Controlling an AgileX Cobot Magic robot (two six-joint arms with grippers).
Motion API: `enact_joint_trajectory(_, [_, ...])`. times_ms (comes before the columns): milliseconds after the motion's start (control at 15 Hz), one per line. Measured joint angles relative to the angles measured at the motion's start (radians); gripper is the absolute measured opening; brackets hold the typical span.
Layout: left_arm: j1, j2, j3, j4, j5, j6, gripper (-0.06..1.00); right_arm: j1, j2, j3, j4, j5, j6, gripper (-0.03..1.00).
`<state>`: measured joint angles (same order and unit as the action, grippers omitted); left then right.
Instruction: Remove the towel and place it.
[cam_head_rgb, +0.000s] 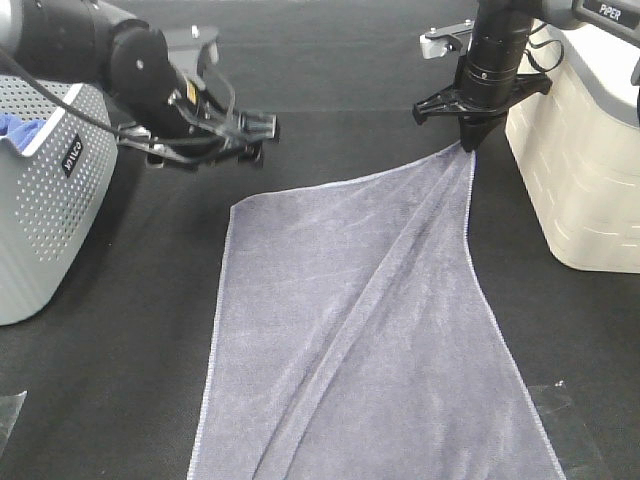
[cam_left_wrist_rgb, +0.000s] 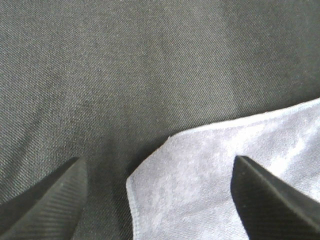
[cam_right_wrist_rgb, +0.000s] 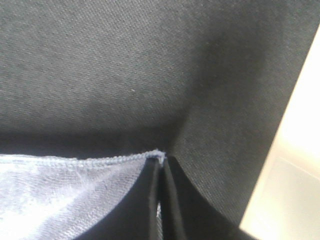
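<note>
**On black tabletop, right gripper pinching towel corner while left is hanging open**

A black woven cloth (cam_head_rgb: 330, 60) is covering the work surface, and the greyish-purple terry towel (cam_head_rgb: 370, 330) is lying spread across it, with its near end running out of the bottom of the exterior high view. The towel's far right corner is standing up in a peak, and long folds are fanning from that peak down the length of the fabric.

The right gripper (cam_head_rgb: 468, 143) is pointing straight down onto that peaked corner. In the right wrist view its two dark fingers (cam_right_wrist_rgb: 135, 215) are pressing together with the towel's (cam_right_wrist_rgb: 60, 190) stitched hem clamped between them.

The left gripper (cam_head_rgb: 258, 140) is hovering just beyond the towel's far left corner, apart from the fabric. Its fingers are standing wide and holding nothing. The left wrist view is showing that corner of the towel (cam_left_wrist_rgb: 210, 185) lying on the black cloth between the two spread fingertips (cam_left_wrist_rgb: 60, 195).

A grey perforated basket (cam_head_rgb: 50, 210) is sitting well to the left of the towel, with a bright blue cloth (cam_head_rgb: 15, 128) showing at its rim. A cream ribbed bin (cam_head_rgb: 590, 180) is standing to the right of the towel, near the pinched corner.
</note>
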<state>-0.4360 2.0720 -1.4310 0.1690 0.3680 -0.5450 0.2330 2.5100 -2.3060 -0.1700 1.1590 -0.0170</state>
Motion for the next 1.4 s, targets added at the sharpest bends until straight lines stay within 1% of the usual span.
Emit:
enact_joint_trajectory(267, [0.000,0.009,0.000,-0.011,0.122,0.014,0.75,0.001,0.000,0.000,-0.013,0.014,0.004,0.00])
enact_joint_trajectory(400, [0.000,0.011,0.000,-0.024,0.160,0.014,0.69,0.001,0.000,0.000,-0.011,0.014,0.004,0.00])
enact_joint_trajectory(533, [0.000,0.024,0.000,-0.051,0.157,0.014,0.62,0.001,0.000,0.000,-0.006,0.015,0.004,0.00])
enact_joint_trajectory(1000, [0.000,0.116,-0.064,-0.076,0.147,0.014,0.61,0.001,0.000,0.000,-0.003,0.016,0.004,0.00])
enact_joint_trajectory(1133, [0.000,0.148,-0.102,-0.102,0.147,0.021,0.61,0.001,0.000,0.000,0.001,0.017,0.004,0.00])
enact_joint_trajectory(1267, [0.000,0.159,-0.107,-0.129,0.138,0.041,0.58,0.001,0.000,0.000,0.003,0.017,0.004,0.00])
enact_joint_trajectory(1400, [0.000,0.167,-0.119,-0.129,0.127,0.044,0.55,0.000,0.000,0.000,0.006,0.017,0.004,0.00])
